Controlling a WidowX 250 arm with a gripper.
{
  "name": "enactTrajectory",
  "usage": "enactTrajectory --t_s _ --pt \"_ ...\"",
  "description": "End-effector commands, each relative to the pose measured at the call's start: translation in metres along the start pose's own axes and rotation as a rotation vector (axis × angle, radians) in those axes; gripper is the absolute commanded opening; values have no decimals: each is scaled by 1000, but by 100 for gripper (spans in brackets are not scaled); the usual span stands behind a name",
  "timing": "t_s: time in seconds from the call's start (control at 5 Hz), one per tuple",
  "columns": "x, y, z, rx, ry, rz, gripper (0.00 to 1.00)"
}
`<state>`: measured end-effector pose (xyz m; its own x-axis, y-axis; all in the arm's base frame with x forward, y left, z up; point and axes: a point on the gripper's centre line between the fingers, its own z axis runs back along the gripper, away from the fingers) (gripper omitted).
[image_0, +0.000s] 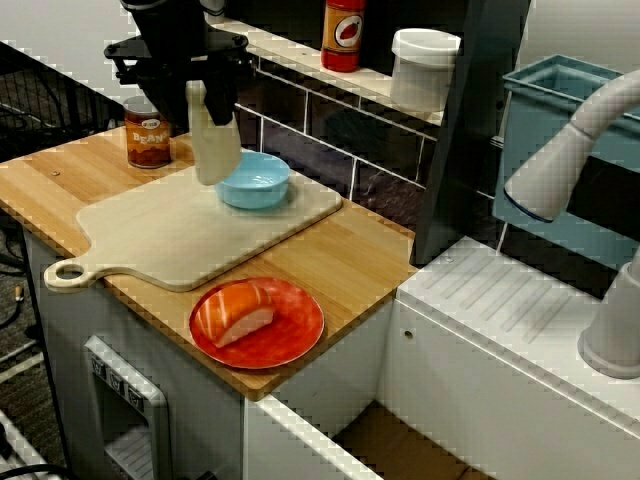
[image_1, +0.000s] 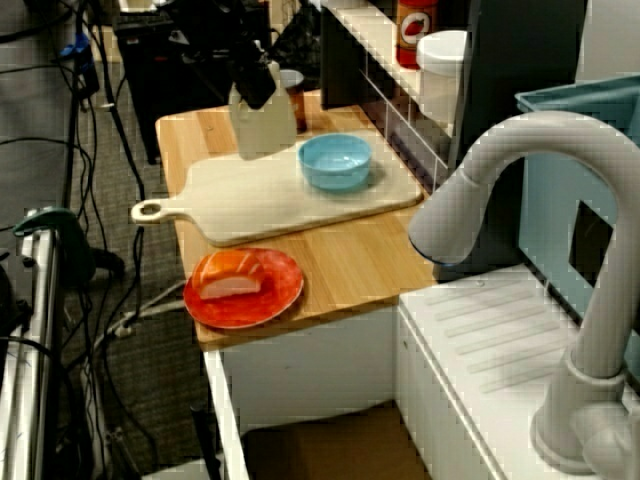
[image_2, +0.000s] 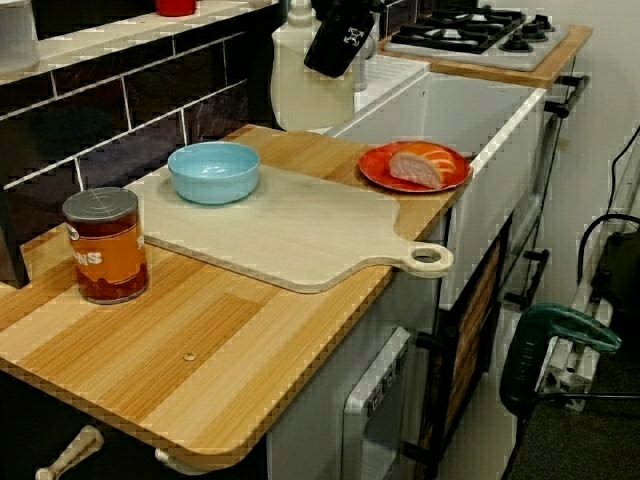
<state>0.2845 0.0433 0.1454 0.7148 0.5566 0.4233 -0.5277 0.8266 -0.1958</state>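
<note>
A cream plastic bottle hangs slightly tilted over the back-left part of the pale cutting board, right beside a light blue bowl. My black gripper is shut on the bottle's neck from above. From the sink side, the gripper holds the bottle at the board's far edge, left of the bowl. From the can's end, the bottle and gripper show behind the bowl. Whether the bottle's base touches the board I cannot tell.
A beans can stands on the wooden counter behind the board. A red plate with a salmon piece sits near the front edge. A red bottle and white tub occupy the shelf. A grey faucet rises at the right.
</note>
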Motion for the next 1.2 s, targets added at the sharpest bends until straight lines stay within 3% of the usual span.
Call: enactTrajectory --t_s 0.0,0.2,0.4,0.6,1.0 --pt "21 5 12 -37 44 -37 0" --pt "20 1 6 -55 65 -59 0" --pt "13 -11 -2 -94 116 -117 0" --pt "10 -21 -9 -92 120 -124 0" --pt "23 -31 -11 -175 285 -154 0"
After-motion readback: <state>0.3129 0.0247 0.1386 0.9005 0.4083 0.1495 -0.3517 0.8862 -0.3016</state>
